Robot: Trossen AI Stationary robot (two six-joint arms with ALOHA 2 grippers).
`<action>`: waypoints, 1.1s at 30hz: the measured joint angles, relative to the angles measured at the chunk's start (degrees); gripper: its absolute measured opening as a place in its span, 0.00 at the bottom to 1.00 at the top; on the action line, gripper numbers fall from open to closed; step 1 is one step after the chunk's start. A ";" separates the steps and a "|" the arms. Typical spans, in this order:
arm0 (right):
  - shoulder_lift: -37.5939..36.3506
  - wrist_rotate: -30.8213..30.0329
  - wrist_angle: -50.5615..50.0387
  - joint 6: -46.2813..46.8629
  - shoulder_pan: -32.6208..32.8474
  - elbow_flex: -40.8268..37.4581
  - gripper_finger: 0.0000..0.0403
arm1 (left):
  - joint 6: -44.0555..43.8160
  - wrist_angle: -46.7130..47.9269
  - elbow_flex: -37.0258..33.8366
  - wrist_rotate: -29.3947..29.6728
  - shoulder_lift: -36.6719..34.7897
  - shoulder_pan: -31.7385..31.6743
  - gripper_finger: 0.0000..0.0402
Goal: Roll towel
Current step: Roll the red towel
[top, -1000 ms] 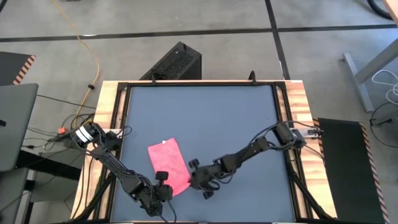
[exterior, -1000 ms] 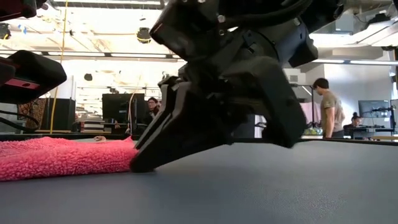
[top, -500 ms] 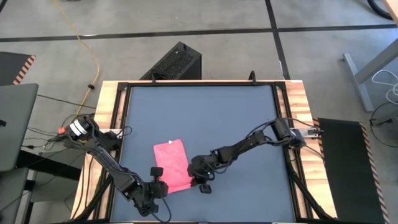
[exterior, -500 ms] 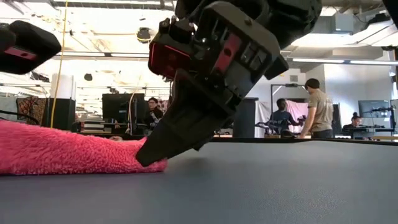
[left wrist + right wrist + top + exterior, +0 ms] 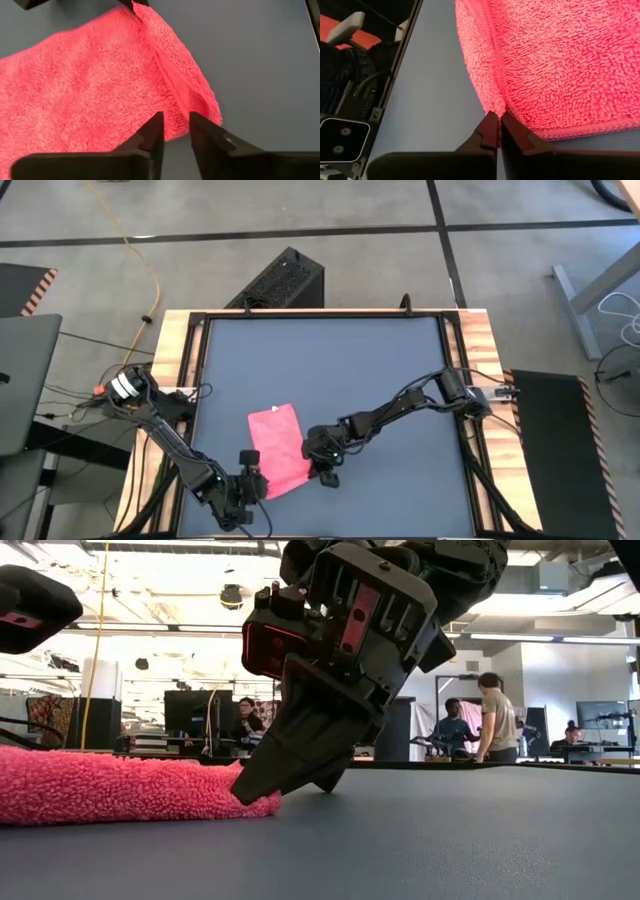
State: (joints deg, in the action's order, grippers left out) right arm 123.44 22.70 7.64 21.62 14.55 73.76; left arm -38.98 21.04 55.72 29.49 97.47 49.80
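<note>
Only towel [image 5: 278, 448], pinched by right jaws [image 5: 496, 131]

Two dark, slim, jointed arms with black cables looped along their links; the left arm [image 5: 165, 435], at the frame's lower left, has a white band near its base. The right end effector [image 5: 300, 755] is blocky black with a red panel, visible screws, and tapering matte fingers [image 5: 487, 132]
</note>
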 joint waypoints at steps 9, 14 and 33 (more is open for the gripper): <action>-0.04 -0.78 0.03 1.76 -0.22 0.00 0.06 | 9.21 -13.82 0.10 7.72 0.27 2.19 0.36; -0.07 -1.21 -0.28 1.89 -0.42 0.00 0.07 | 9.11 -12.25 0.07 3.66 3.52 2.27 0.27; -0.07 -1.83 -0.33 2.12 -0.59 0.00 0.07 | 10.15 -9.70 0.09 5.14 8.17 5.30 0.28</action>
State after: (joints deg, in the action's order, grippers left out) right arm 123.37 20.86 7.31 23.74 13.96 73.76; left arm -28.83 11.33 55.81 34.63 105.65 55.10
